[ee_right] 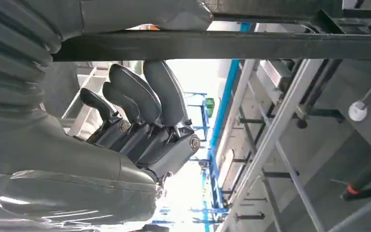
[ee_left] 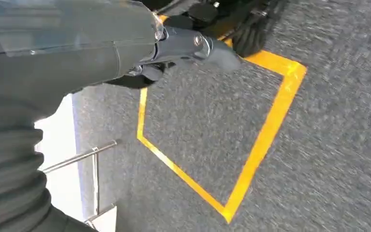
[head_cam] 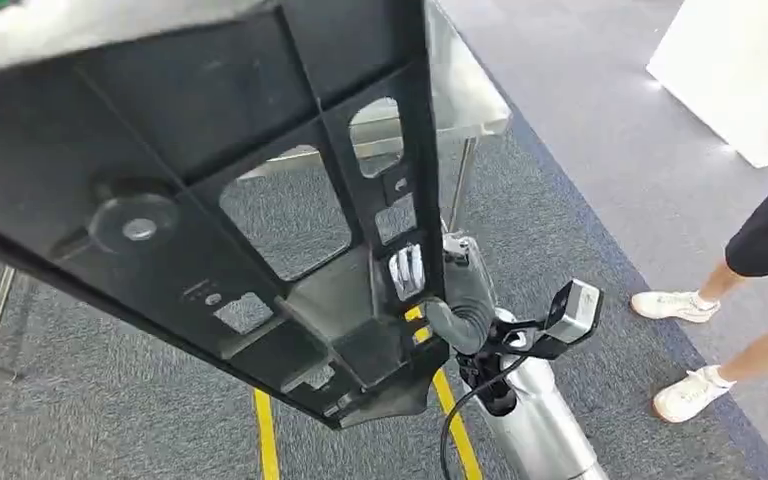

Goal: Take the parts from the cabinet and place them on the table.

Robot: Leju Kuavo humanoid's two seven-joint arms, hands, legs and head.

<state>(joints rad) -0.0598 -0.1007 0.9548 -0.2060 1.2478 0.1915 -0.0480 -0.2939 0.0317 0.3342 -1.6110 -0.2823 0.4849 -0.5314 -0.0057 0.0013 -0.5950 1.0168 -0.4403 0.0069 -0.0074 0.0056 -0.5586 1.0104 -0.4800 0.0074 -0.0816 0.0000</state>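
Your right hand (head_cam: 457, 300) has its fingers (ee_right: 160, 92) curled round the black part (head_cam: 200, 190); keep it level as you approach the table (head_cam: 465, 85); left hand's (ee_left: 188, 46) fingers unclear

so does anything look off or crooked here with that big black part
The black part is carried steeply tilted, its low corner hanging over the yellow floor tape. The right robot hand grips it at one edge alone, which looks lopsided for such a large panel. No damage shows. A person's legs stand close by.
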